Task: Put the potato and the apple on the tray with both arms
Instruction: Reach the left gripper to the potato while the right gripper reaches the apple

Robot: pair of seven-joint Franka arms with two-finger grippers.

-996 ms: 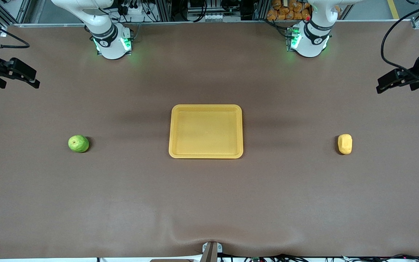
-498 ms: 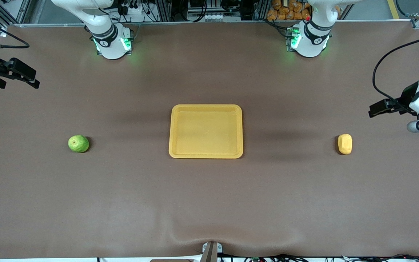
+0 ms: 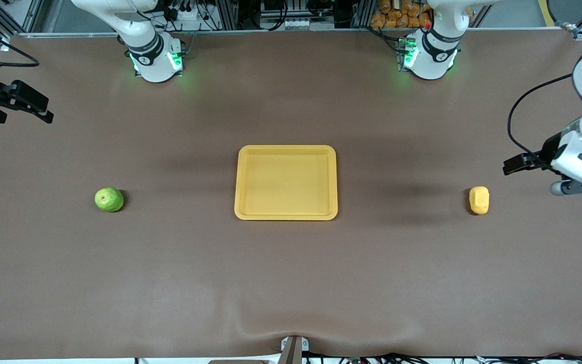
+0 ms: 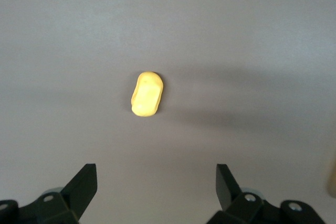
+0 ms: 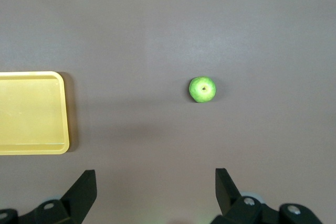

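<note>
The left gripper [image 3: 516, 165], fingers spread and empty, hangs near the potato [image 3: 479, 200]; the right gripper [image 3: 38, 108], likewise spread, waits over the desk [image 3: 291, 283]; the apple [image 3: 109, 199] lies apart from the tray [image 3: 286, 216].

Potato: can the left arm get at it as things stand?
Probably yes. The potato lies alone on the bare table toward the left arm's end, nothing touching it. The left tool is open, empty and close by above the table.

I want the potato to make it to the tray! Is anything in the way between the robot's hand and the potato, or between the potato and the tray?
Nothing visible blocks either path. The open left gripper is up over bare table beside the potato, and only bare table lies between the potato and the tray.
</note>
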